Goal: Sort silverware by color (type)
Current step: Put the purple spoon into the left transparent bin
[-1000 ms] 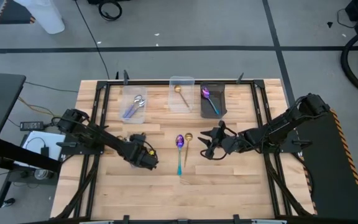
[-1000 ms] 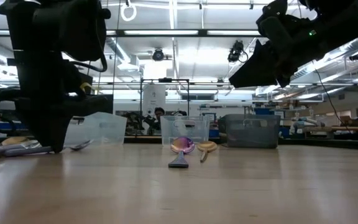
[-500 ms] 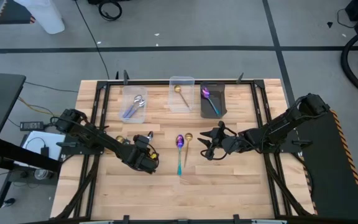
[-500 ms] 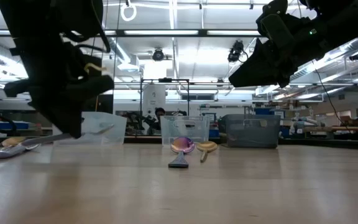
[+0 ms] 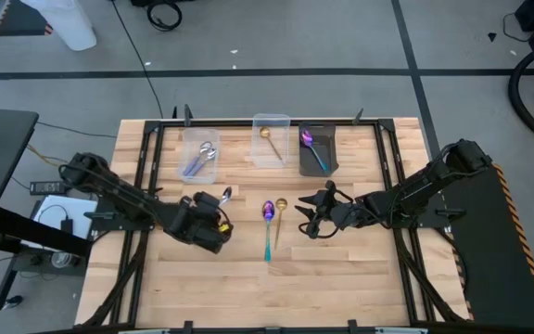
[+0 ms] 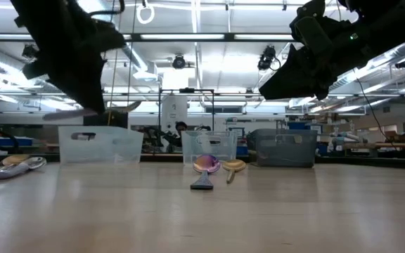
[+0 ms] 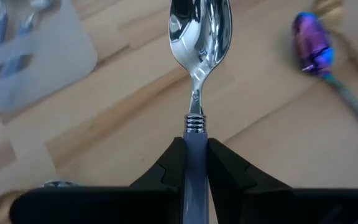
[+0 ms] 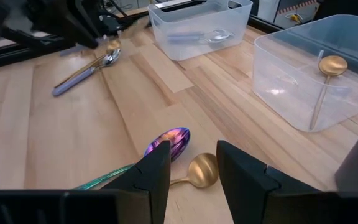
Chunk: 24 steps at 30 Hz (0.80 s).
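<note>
a silver spoon (image 7: 199, 37) has been lifted off the table by the left gripper (image 5: 209, 223) within the last second. a second ago, in the low view, the arm stood down at the board at the left of the frame with the spoon lying level beside it; now the spoon (image 6: 93, 111) is carried high at the upper left, clear of the wood. in the left wrist view the jaws are seen closed narrowly on the spoon's grey handle, the bowl pointing away from the wrist. in the high view the gripper sits left of centre, and the spoon's bowl (image 5: 226, 195) shows just above it, below and right of the left clear bin (image 5: 189, 144).

that bin already holds silver spoons (image 5: 202, 154), so the carried one is judged to belong there, and only the move to it and the release are left for this piece.

the right gripper (image 5: 310, 221) waits right of centre, unchanged through the second, its jaws parted and holding nothing. just beside it, at the centre of the high view, an iridescent spoon (image 5: 268, 225) and a gold spoon (image 5: 280, 213) lie unsorted. another silver spoon (image 8: 86, 70) lies on the board at the upper left of the right wrist view. the middle clear bin (image 5: 260, 122) holds a gold spoon, the dark bin (image 5: 327, 134) an iridescent one.
</note>
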Tool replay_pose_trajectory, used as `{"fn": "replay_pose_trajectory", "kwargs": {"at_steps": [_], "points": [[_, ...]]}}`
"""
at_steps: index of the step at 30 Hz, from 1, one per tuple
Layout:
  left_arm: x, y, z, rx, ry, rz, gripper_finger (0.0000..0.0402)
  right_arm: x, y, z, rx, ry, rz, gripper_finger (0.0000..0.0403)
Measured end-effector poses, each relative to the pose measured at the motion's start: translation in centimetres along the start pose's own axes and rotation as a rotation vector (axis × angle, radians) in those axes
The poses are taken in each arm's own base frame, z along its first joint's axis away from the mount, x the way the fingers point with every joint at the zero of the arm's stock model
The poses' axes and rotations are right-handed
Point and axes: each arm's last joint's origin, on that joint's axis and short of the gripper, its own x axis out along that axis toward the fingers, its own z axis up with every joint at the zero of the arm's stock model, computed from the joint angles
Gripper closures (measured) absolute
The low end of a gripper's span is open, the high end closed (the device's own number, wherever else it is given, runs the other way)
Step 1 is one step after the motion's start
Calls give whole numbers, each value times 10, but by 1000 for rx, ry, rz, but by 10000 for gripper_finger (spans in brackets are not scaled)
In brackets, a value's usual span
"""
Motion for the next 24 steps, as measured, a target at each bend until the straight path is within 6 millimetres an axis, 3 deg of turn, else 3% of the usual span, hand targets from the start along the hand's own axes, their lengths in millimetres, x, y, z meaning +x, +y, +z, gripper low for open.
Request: {"fn": "replay_pose_trajectory", "kwargs": {"at_steps": [15, 24], "points": [[-44, 27, 30, 37, -93, -147, 351, 0, 0, 0, 5, 6, 5, 263], [-60, 51, 41, 41, -126, -135, 351, 0, 0, -1, 3, 9, 4, 263]]}}
